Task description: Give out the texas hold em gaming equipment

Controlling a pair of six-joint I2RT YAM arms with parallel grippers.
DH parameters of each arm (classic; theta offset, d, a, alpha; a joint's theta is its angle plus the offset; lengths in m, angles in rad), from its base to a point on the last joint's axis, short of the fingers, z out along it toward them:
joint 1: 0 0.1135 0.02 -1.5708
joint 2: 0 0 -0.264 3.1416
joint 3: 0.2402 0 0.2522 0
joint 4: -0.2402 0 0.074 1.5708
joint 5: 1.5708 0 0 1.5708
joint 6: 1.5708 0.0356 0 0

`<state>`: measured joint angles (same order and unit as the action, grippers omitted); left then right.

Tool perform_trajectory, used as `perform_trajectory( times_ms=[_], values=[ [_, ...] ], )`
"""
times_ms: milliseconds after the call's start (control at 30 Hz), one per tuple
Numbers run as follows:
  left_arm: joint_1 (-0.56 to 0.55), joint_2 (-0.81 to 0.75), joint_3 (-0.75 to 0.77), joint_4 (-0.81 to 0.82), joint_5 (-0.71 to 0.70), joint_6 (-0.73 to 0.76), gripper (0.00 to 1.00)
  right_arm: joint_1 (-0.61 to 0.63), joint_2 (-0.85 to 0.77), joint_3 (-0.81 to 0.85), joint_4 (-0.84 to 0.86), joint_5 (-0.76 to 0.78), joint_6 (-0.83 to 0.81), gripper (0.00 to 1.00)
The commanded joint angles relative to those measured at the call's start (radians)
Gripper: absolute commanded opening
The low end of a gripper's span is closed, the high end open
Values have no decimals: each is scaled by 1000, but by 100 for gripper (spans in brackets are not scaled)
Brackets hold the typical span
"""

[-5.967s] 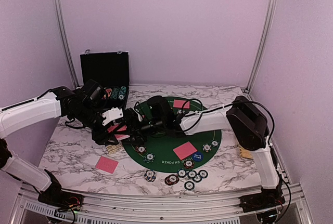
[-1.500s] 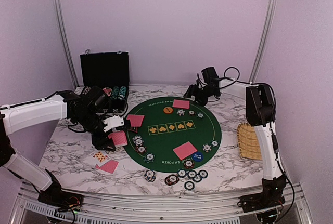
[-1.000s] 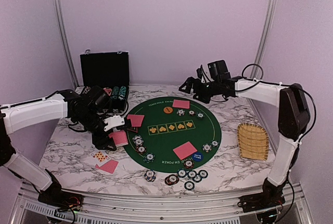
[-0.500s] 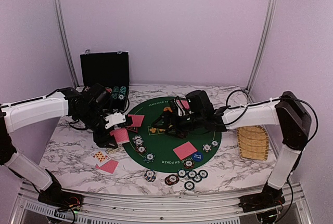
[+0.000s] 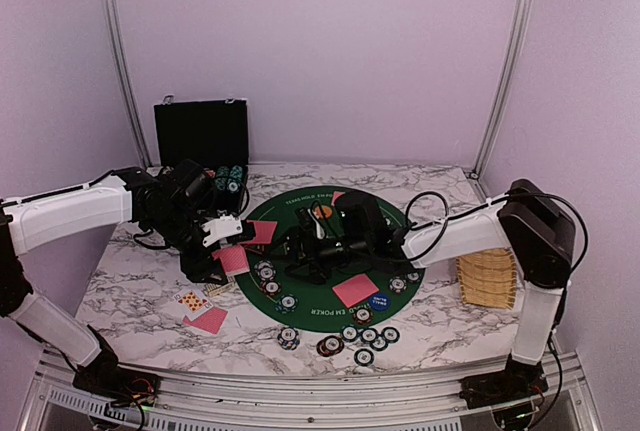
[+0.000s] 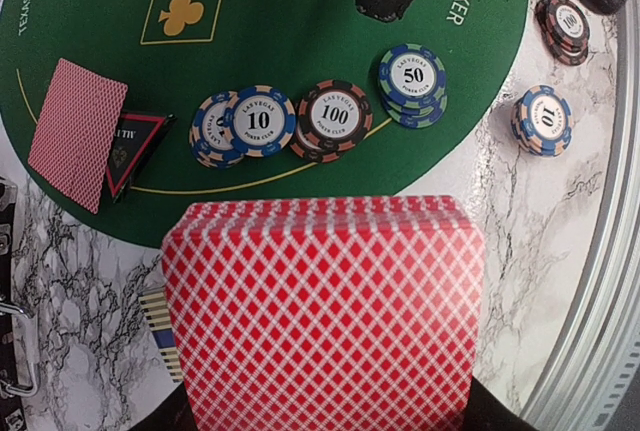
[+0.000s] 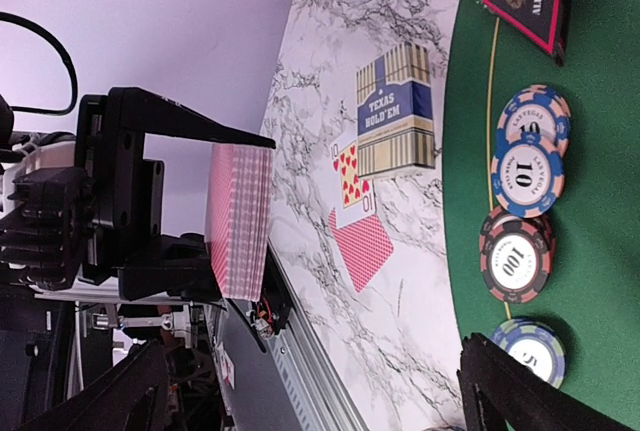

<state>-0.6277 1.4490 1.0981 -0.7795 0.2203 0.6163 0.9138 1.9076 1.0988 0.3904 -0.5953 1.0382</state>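
My left gripper (image 5: pixel 226 253) is shut on a deck of red-backed playing cards (image 5: pixel 233 261), held upright above the mat's left edge; the deck (image 6: pixel 320 311) fills the lower middle of the left wrist view. My right gripper (image 5: pixel 300 254) hangs open and holds nothing over the green poker mat (image 5: pixel 390 219), facing the deck (image 7: pixel 240 221) from the right, well short of it. Chip stacks (image 6: pixel 335 113) line the mat's left rim. A face-down card (image 6: pixel 77 131) rests on a triangular red-black marker (image 6: pixel 135 146). A ten of hearts (image 7: pixel 347 183) and a face-down card (image 7: pixel 362 248) lie on the marble.
A black chip case (image 5: pixel 200 136) stands open at the back left. The wicker basket (image 5: pixel 487 276) sits at the right edge. A Texas Hold'em card box (image 7: pixel 395 111) lies by the ten. Several chip stacks (image 5: pixel 360 336) sit near the front; a card (image 5: pixel 355 289) and blue button (image 5: pixel 379 301) lie on the mat.
The right arm has swung from the back right down across the mat and leftwards to face the deck. The left arm has kept its place and its hold on the deck.
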Motion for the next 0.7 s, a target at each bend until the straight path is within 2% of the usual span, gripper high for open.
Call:
perform_trajectory(
  times_ms=[0, 667],
  values=[
    [-3, 3, 35, -3, 22, -7, 0, 12, 19, 47, 93, -24, 46, 99],
    [-3, 34, 67, 1, 28, -19, 0, 46, 184, 237, 101, -81, 77, 98]
  ],
)
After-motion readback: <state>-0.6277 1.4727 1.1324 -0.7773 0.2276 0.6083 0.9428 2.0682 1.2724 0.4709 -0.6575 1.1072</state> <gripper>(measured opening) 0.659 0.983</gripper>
